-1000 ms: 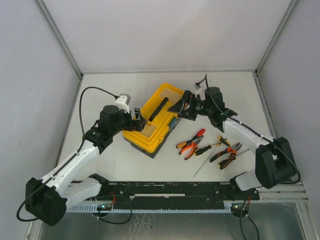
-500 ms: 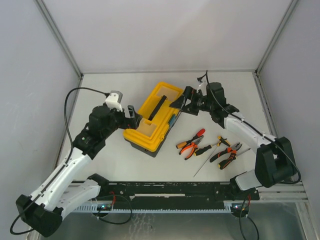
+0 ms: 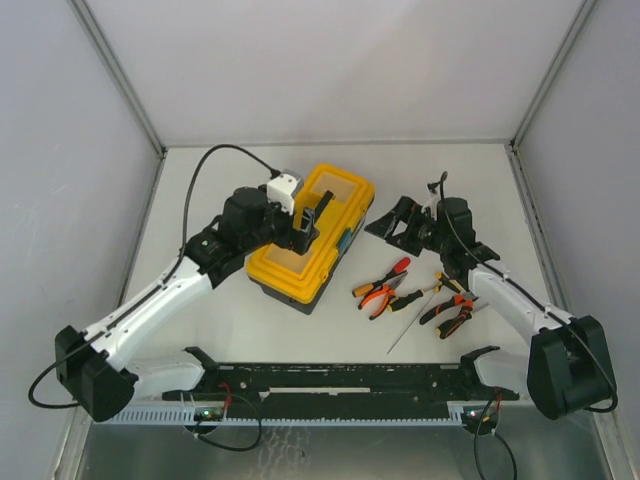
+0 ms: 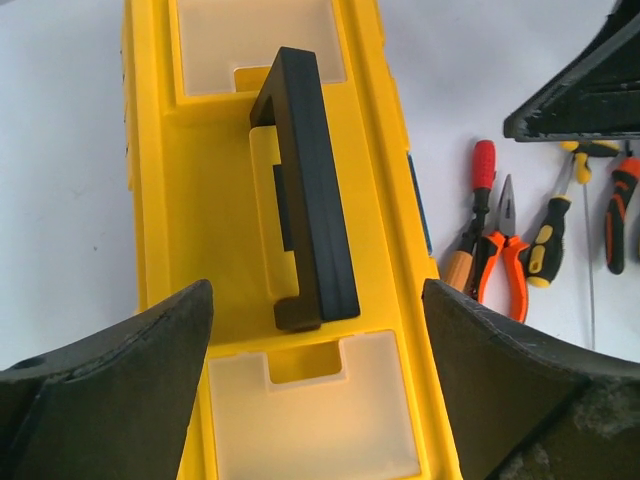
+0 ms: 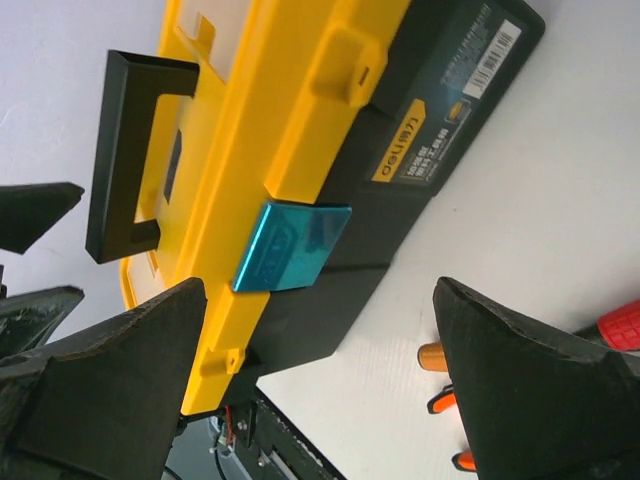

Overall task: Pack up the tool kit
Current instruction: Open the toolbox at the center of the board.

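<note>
Toolbox [image 3: 300, 262]: sitting mid-table at an angle, with the yellow lid [image 4: 220, 250] lying down over the black body.
Handle [image 4: 305, 190]: black, sticking up off the lid.
Latch [image 5: 290, 247]: teal, lying across the seam on the side facing the pliers.
Left gripper [image 3: 305, 228]: hanging over the lid with its jaws spread wide and gripping nothing, the handle just ahead of its fingers [image 4: 120, 390].
Right gripper [image 3: 395, 222]: also gaping wide and empty, hovering just beside the toolbox on the latch side.
Pliers [image 3: 375, 296], screwdrivers [image 3: 392, 272]: lying loose on the table [image 3: 250, 170], right of the toolbox.
</note>
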